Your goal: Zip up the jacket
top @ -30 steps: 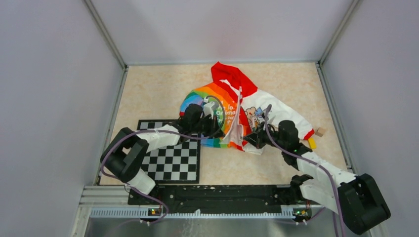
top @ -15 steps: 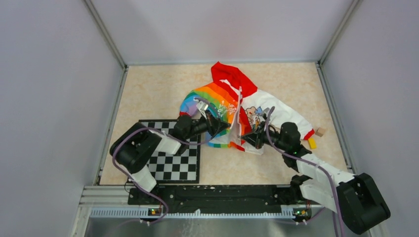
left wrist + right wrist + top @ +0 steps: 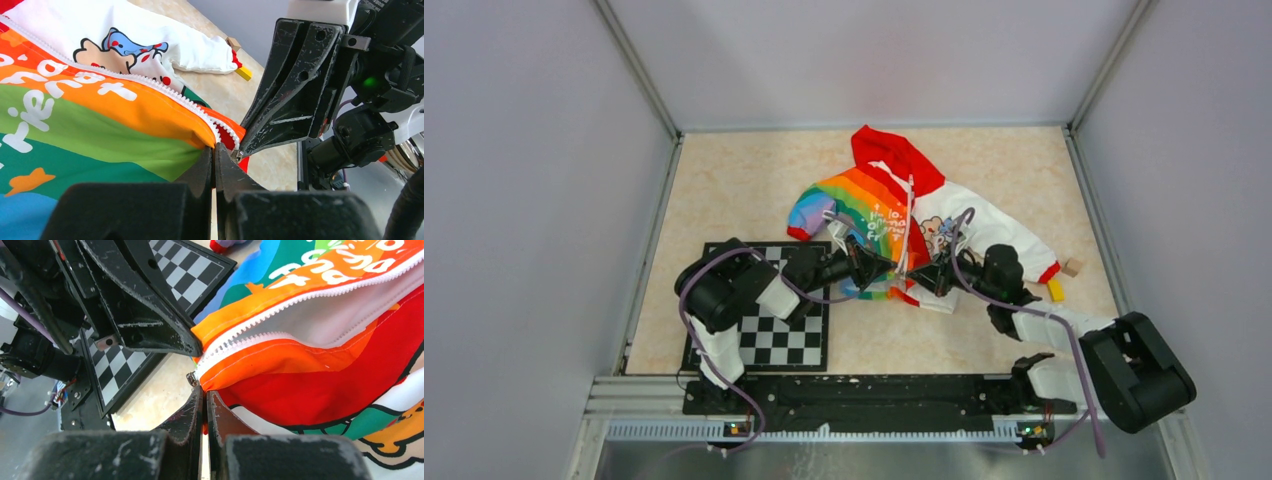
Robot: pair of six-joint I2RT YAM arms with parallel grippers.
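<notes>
The jacket (image 3: 904, 205) lies on the table, red hood at the far end, rainbow half on the left, white cartoon half on the right. Its white zipper (image 3: 125, 77) stands apart along the front. Both grippers meet tip to tip at the bottom hem. My left gripper (image 3: 215, 150) is shut on the orange corner of the rainbow half beside the zipper teeth. My right gripper (image 3: 204, 390) is shut on the red-orange hem of the other half, with the small metal slider (image 3: 192, 378) just above its tips. From above, the left gripper (image 3: 886, 268) and right gripper (image 3: 921, 275) nearly touch.
A black-and-white checkerboard (image 3: 774, 325) lies under the left arm. A small wooden block (image 3: 1074, 267) and a yellow block (image 3: 1056, 290) sit by the jacket's right cuff. Grey walls close in the table on three sides.
The left arm has shifted slightly right, raising its gripper a little at the bottom hem. The rainbow sleeve now lies uncovered. The right gripper has shifted slightly left.
</notes>
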